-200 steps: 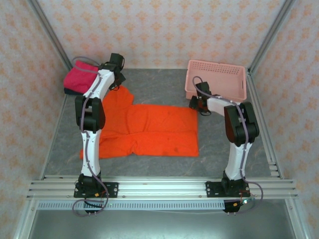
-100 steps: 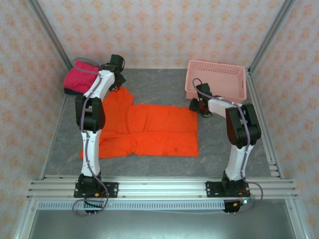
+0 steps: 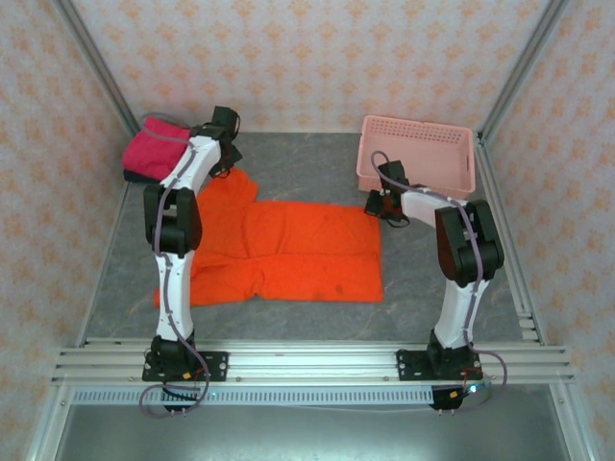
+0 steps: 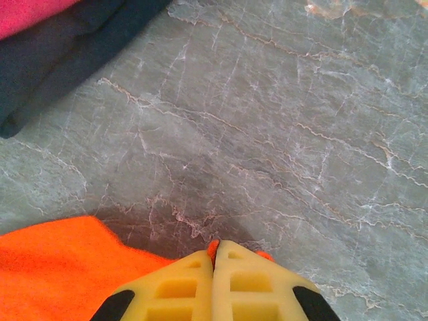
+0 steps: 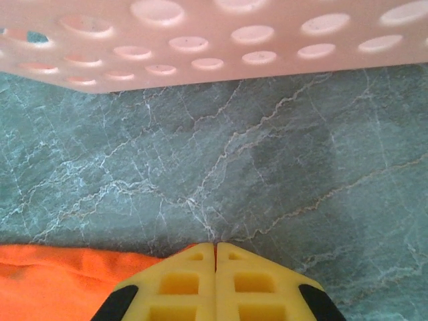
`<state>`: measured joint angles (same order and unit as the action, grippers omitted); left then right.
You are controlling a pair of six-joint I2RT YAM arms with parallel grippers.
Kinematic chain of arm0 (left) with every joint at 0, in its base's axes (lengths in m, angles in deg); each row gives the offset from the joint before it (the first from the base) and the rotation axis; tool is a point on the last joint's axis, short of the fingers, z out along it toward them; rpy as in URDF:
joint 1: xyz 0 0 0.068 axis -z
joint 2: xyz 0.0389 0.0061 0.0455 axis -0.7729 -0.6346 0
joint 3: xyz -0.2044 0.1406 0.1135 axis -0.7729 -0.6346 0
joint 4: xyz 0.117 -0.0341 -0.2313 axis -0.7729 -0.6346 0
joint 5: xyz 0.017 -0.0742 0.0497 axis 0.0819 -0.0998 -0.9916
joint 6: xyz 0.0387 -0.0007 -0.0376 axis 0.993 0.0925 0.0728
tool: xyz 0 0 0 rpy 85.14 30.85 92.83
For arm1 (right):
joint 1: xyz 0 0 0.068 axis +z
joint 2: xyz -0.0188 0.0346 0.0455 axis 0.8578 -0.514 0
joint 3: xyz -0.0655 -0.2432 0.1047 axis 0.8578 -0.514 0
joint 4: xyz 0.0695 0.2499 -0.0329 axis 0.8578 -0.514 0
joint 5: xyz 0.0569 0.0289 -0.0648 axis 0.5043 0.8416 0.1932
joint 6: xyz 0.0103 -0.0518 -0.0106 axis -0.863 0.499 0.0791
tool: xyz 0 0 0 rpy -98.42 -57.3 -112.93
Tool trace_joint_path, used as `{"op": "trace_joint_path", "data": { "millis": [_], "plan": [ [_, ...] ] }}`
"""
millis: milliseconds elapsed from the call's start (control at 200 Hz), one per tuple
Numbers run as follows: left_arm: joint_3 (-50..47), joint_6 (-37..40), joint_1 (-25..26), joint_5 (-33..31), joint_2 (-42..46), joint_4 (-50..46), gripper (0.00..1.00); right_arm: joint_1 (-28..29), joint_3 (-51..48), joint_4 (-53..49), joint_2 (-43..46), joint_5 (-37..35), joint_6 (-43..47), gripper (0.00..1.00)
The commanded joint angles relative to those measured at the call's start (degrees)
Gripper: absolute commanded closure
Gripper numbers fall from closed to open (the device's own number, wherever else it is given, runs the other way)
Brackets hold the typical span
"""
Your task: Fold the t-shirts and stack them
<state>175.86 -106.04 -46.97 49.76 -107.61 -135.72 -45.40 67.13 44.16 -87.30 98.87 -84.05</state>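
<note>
Altogether, t-shirts: three, namely one orange t-shirt (image 3: pixel 288 254), one magenta t-shirt (image 3: pixel 152 149) and one navy t-shirt (image 3: pixel 135 177).
Orange shirt, place: spread flat across the middle of the table (image 3: pixel 307 168), with its body running left to right. One sleeve points toward the far left and the other lies at the near left beside the left arm.
Magenta shirt, place: a folded bundle in the far left corner, lying on top of the navy one.
Navy shirt, place: under the magenta one, with its dark edge showing along the near side. In the left wrist view bare table separates it from the orange cloth.
Stacked garments: two, magenta over navy. The orange one lies apart from them.
Baskets: one pink perforated basket (image 3: pixel 442 181) at the far right of the table. A strip of bare table lies between its near wall and the orange cloth.
Arms: two, both reaching to the far edge of the orange shirt.
Grippers: two, the left gripper (image 4: pixel 215 244) and the right gripper (image 5: pixel 215 246), each with two yellow fingers.
Left jaws: pressed together on the tip of the far sleeve, near the stack. Orange cloth shows at the seam and on both sides of the fingers (image 4: pixel 177 284), so the sleeve edge is pinched.
Right jaws: pressed together on the far right corner of the orange shirt, just short of the basket. A sliver of orange sits at the tip, and the cloth runs off to the left.
</note>
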Motion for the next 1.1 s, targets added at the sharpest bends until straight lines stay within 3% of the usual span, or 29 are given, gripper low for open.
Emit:
{"op": "trace_joint_path", "data": {
  "millis": [0,525,806,1096],
  "plan": [
    [-1.5,0.8,-0.3,-0.6,4.8,0.7,1.00,0.0,-1.9,0.1,5.3,-1.7,0.4,1.00],
    [-25.4,1.0,-0.7,-5.2,25.9,4.9,1.00,0.3,-15.6,3.7,21.5,-1.4,-0.8,1.00],
    [-38.5,1.8,-1.4,-6.7,37.8,2.9,1.00,0.9,-19.1,3.5,26.0,1.2,-1.1,1.00],
    [-44.2,2.9,-3.5,-5.8,45.7,2.4,1.00,3.6,-16.7,2.6,25.9,3.4,1.3,1.00]
  ]
}}
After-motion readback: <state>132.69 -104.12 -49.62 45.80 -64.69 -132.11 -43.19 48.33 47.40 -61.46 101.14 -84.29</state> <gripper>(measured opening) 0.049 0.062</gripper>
